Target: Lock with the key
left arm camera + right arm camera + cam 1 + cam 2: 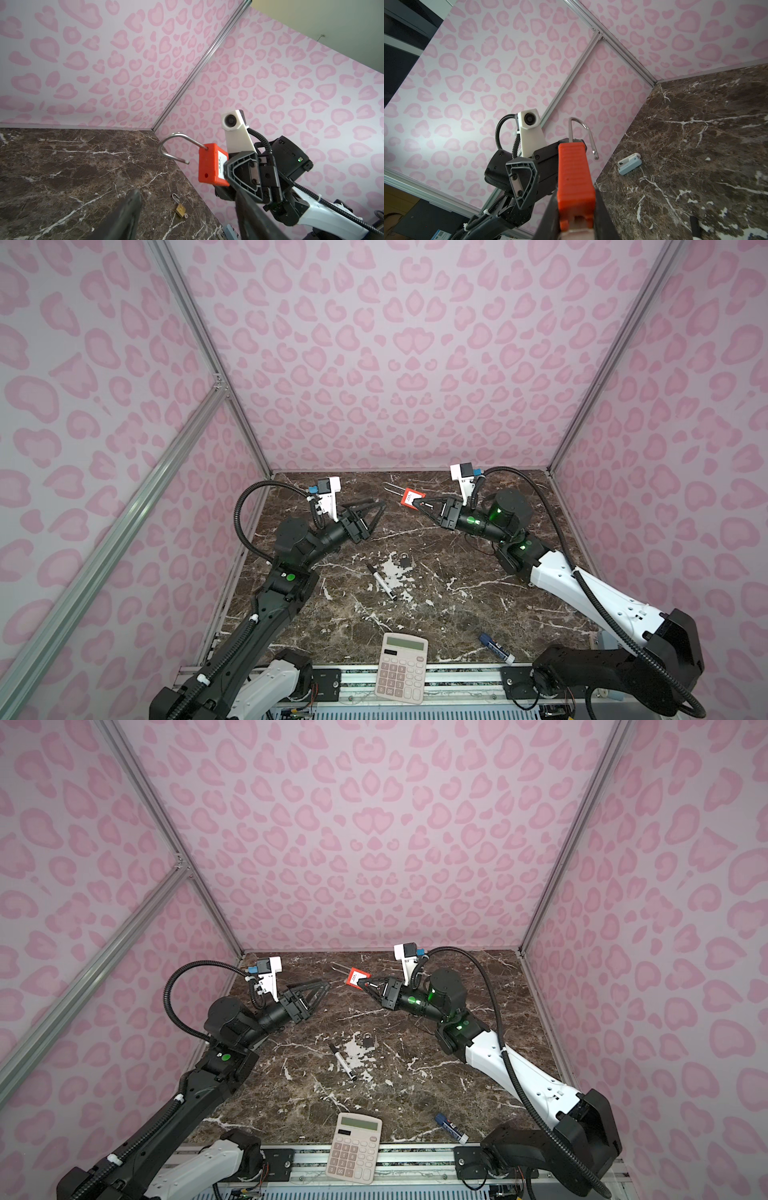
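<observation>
Left wrist view: the red safety padlock (209, 166) is seen held clear of the surface (72, 166), toward its far side, clamped by the body in the right claw (419, 504). The shackle (195, 141) is open. One leg is seated in the body, and the free leg is swung out to the side and ends in air. In the right wrist view the lock body is seen edge-on between the dark fingers (604, 218), with the shackle pointing away from the wrist. No key is identified with certainty. A pale piece at the base of the body in that view may be one, but this cannot be told.

Step judged: the lock is held up and presented, and the shackle is not yet closed. The next move is judged to call for the free leg to be turned over its hole and pressed home while the body is held steady. The key must also be located and turned.

The left claw (377, 505) is spread wide and empty, faced toward the padlock, near it but apart. Both arms are reached forward over the surface with the wrists turned inward, so that the claws are pointed at each other at about the same height.

Noted on the surface between the arms: a small brass padlock (180, 209), its shackle also open, and a marker pen (381, 581) near it.
</observation>
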